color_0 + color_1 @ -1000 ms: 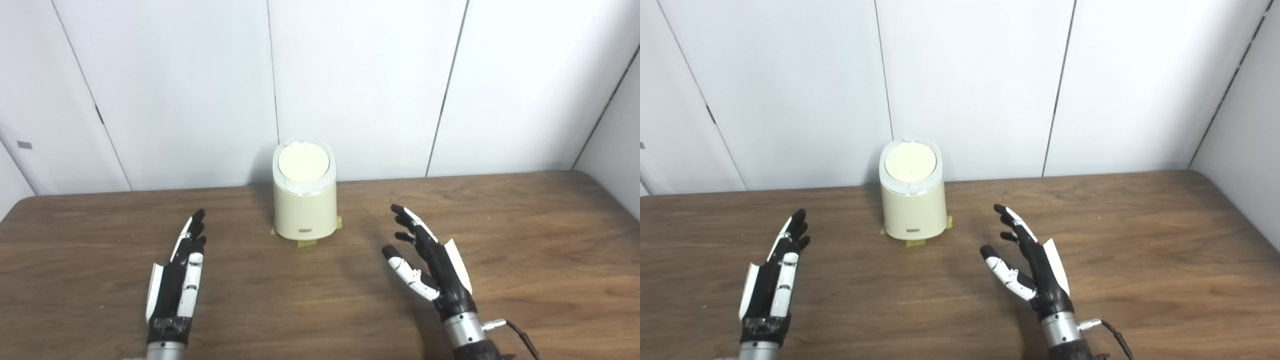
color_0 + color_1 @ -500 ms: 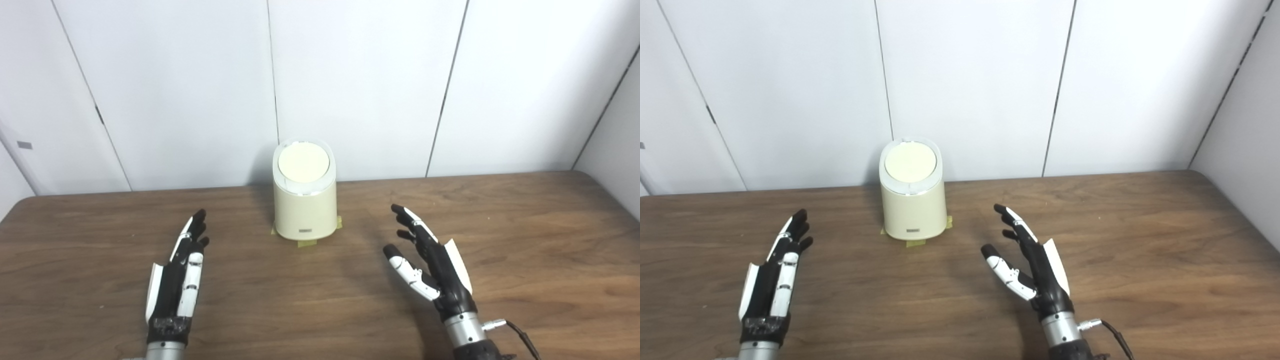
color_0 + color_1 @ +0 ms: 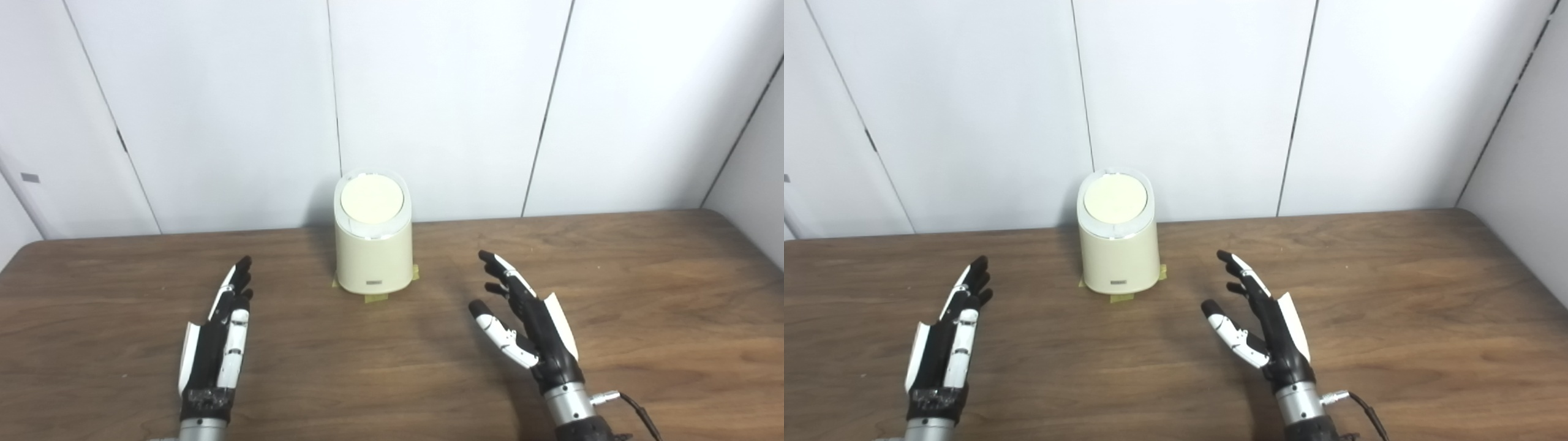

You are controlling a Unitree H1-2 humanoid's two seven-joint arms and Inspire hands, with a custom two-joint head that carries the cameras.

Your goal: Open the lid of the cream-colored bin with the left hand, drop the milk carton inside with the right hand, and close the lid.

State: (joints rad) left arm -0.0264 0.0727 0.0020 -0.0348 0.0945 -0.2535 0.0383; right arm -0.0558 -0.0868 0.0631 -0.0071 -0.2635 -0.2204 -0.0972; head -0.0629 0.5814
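A cream-colored bin (image 3: 373,257) stands at the back middle of the wooden table (image 3: 643,288), taped down at its base. Its round lid (image 3: 372,200) is shut and tilts toward me. My left hand (image 3: 217,340) lies open near the front left, fingers straight and pointing toward the bin, holding nothing. My right hand (image 3: 527,324) is open at the front right, palm turned inward, thumb apart from the fingers, holding nothing. Both hands are well short of the bin. No milk carton shows in either view.
White wall panels (image 3: 441,104) rise right behind the bin. Bits of yellow tape (image 3: 375,298) stick out under the bin's base. A cable (image 3: 640,409) runs from my right wrist.
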